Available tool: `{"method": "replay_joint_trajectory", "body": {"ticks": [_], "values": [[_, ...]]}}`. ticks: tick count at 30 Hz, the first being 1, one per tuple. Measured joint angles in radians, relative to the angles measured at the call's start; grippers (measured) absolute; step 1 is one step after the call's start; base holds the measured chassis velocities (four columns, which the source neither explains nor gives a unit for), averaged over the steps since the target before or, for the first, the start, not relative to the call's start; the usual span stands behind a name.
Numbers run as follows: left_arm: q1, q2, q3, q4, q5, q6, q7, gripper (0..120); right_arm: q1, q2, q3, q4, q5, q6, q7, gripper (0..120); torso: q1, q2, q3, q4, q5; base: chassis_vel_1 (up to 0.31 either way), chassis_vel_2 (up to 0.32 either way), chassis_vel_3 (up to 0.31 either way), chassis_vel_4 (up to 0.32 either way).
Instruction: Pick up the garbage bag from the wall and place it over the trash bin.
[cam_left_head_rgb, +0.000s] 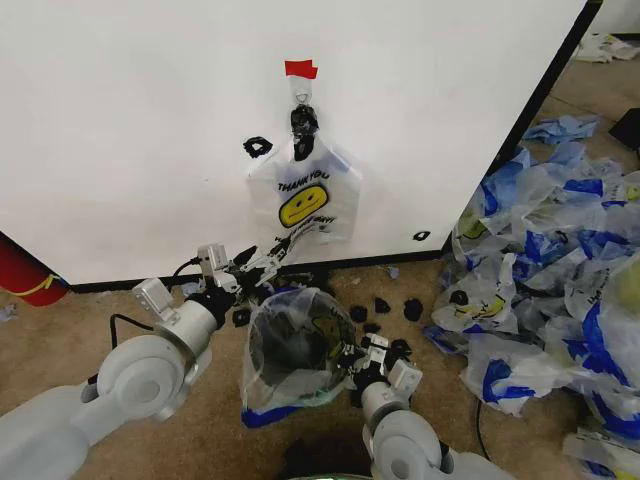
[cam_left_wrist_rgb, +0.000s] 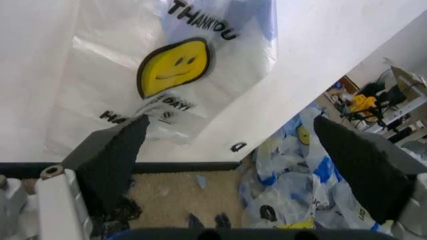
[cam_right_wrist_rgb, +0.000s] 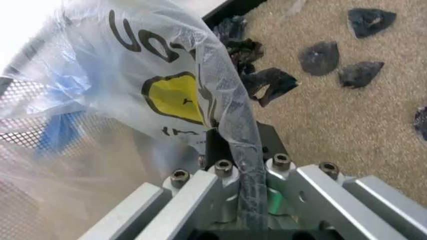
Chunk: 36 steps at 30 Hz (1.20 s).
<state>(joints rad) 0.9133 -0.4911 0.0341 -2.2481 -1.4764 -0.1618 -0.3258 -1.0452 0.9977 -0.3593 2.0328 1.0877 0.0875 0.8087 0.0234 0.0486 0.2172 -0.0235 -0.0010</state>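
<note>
Garbage bag (cam_left_head_rgb: 305, 195) hangs from black clip (cam_left_head_rgb: 303, 120) on the wall (cam_left_head_rgb: 120, 120), long axis vertical, btm edge just ahead of and above the left gripper (cam_left_head_rgb: 262, 262). Left is the nearer arm; its jaws are wide apart, one fingertip (cam_left_wrist_rgb: 137, 127) at the bag's lower hem. Right gripper (cam_left_head_rgb: 372, 352) sits at the trash bin (cam_left_head_rgb: 300, 350) rim, closed tight on the liner bag (cam_right_wrist_rgb: 167, 90) already over it.

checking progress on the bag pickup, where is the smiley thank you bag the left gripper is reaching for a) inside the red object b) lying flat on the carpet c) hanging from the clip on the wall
c: the garbage bag hangs from the black clip on the wall, with the open left gripper at its lower edge.
</note>
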Motion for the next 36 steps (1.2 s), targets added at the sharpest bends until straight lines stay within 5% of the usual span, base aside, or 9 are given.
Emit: {"method": "replay_joint_trajectory", "body": {"ticks": [11, 36], "values": [[0.008, 0.0, -0.002, -0.007, 0.003, -0.002, -0.003, 98, -0.001, -0.002, -0.008, -0.024, -0.034, 0.001, -0.001, 1, 0.0, 0.0, 0.0, -0.0001, 0.0, 0.0, 0.0, 0.0, 0.0], [0.024, -0.017, -0.015, -0.004, 0.016, -0.006, -0.004, 98, -0.014, -0.058, -0.023, 0.026, -0.173, 0.019, -0.037, 94, 0.0, 0.0, 0.0, 0.0, 0.0001, 0.0, 0.0, 0.0, 0.0]]}}
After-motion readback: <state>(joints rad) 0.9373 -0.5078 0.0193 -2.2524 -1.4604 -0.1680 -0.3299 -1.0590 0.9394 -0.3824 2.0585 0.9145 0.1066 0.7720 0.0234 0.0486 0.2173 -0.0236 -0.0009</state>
